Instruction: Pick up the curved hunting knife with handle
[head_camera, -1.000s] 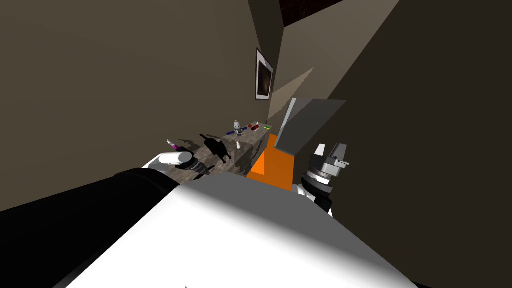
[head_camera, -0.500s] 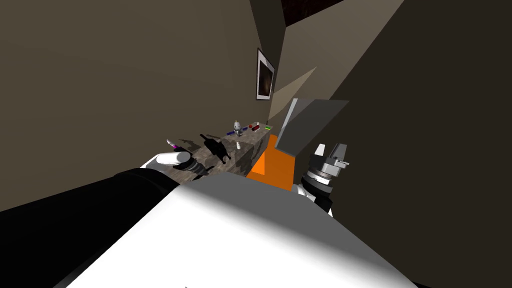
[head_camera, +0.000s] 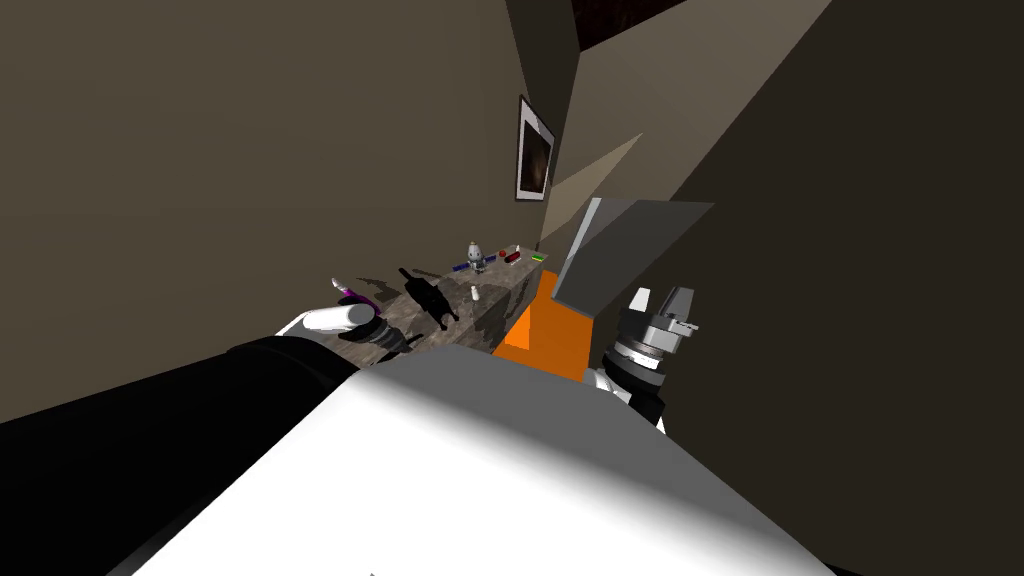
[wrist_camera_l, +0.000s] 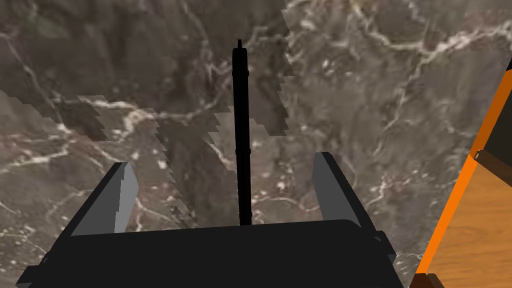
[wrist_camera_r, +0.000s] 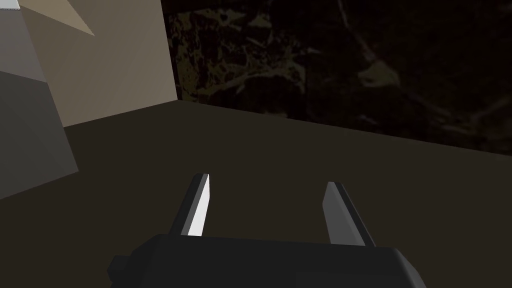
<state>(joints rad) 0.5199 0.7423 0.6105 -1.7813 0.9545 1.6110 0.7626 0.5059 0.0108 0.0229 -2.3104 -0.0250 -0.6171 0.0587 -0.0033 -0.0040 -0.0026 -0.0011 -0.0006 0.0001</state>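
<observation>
Head and close left wrist share countertop (wrist_camera_l: 360, 100).

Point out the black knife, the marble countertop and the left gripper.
black knife (wrist_camera_l: 242, 125): left wrist view, middle of its thin length.
marble countertop (wrist_camera_l: 380, 100): left wrist view, bare veined surface.
left gripper (wrist_camera_l: 223, 160): left wrist view, midway between open fingertips.

No text, label, brand or number is legible anywhere. The framed picture (head_camera: 533, 150) on the wall holds a dark image with no readable writing, and the small coloured items (head_camera: 512, 256) on the marble counter (head_camera: 500, 288) are too small to read.
</observation>
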